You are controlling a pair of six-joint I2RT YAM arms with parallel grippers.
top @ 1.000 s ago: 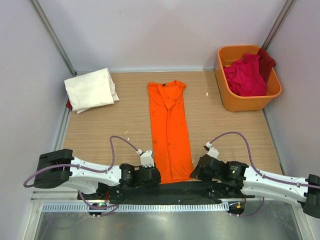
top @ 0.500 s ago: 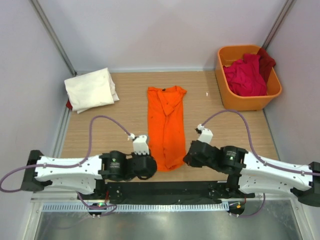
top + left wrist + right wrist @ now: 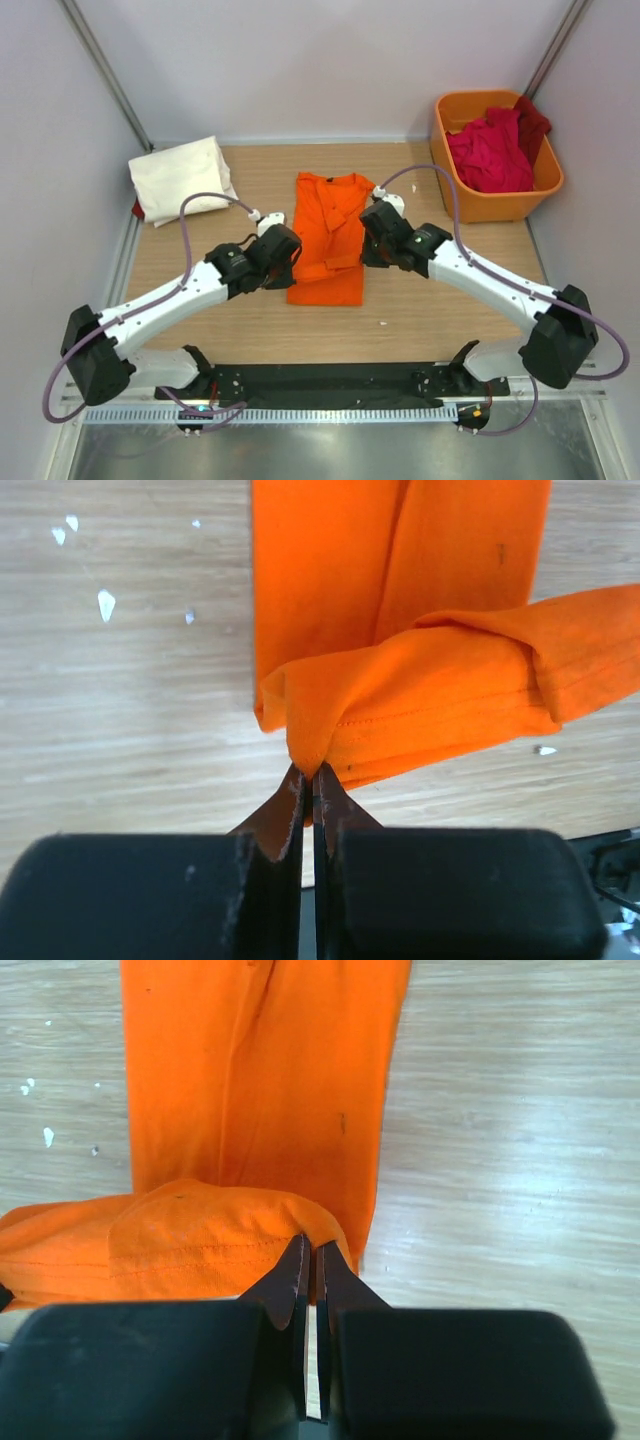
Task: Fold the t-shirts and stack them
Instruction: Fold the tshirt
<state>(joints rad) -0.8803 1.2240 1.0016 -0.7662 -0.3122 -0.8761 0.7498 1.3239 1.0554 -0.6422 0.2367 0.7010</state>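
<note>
Hem of the orange shirt [image 3: 328, 215] got hauled up toward its collar, middle of the counter [image 3: 450, 300]. Left tool [image 3: 308, 772] and right tool [image 3: 310, 1245] each pinch 1 hem corner. Soft floppy cloth, so corners grip best.

Bare light wooden tabletop [image 3: 450, 300] lies open to you along the near edge and on both sides of the bright orange cloth t-shirt [image 3: 330, 215] at mid-table. The white left arm [image 3: 170, 300] and white right arm [image 3: 480, 280] slant inward across it. A folded cream-white cloth shirt [image 3: 180, 178] fills the far left corner. A rigid orange plastic tub [image 3: 452, 190] holding crimson shirts [image 3: 490, 155] fills the far right.
</note>
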